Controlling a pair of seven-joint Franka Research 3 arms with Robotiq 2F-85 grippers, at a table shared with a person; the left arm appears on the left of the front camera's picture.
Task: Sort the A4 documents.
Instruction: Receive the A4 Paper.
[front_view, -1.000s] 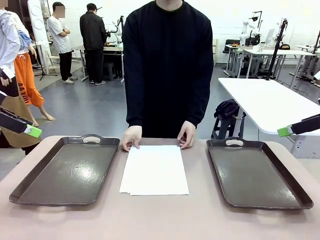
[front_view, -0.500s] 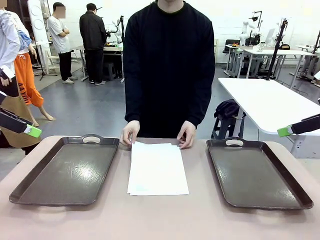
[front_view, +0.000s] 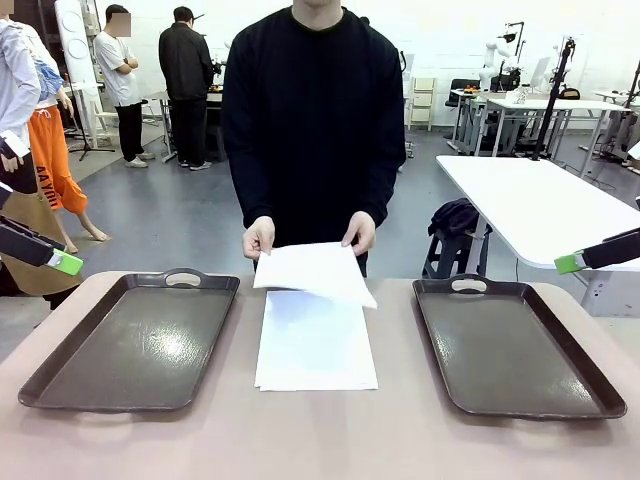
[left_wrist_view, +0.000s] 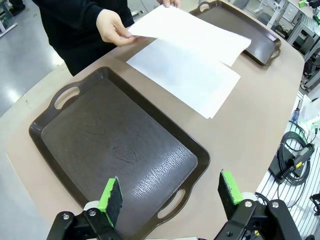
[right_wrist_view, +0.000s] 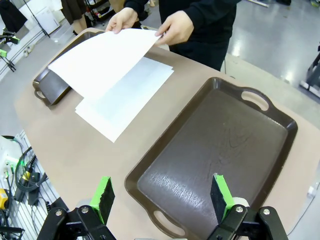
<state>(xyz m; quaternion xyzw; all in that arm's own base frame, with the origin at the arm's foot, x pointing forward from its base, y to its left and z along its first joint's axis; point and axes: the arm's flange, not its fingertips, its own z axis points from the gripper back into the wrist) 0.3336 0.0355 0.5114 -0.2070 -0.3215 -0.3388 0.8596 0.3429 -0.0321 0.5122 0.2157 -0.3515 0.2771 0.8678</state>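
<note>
Person's hands (front_view: 258, 238) just lifted top sheet (front_view: 315, 272) off stack (front_view: 318, 345); it's now held above stack's far end. Stack lies mid-counter (front_view: 320, 440) btw L tray (front_view: 130, 345) & R tray (front_view: 510, 345). L end effector (left_wrist_view: 170, 190) & R end effector (right_wrist_view: 161, 195) both released, nothing held, so sorting prob. starts w/ this sheet.

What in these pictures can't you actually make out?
Front view: the far end of the paper stack, covered by the lifted sheet that the person holds.
All views: the lifted sheet's underside, turned toward the table.
All views: how many sheets the paper stack holds; its edges are too thin to count.
</note>
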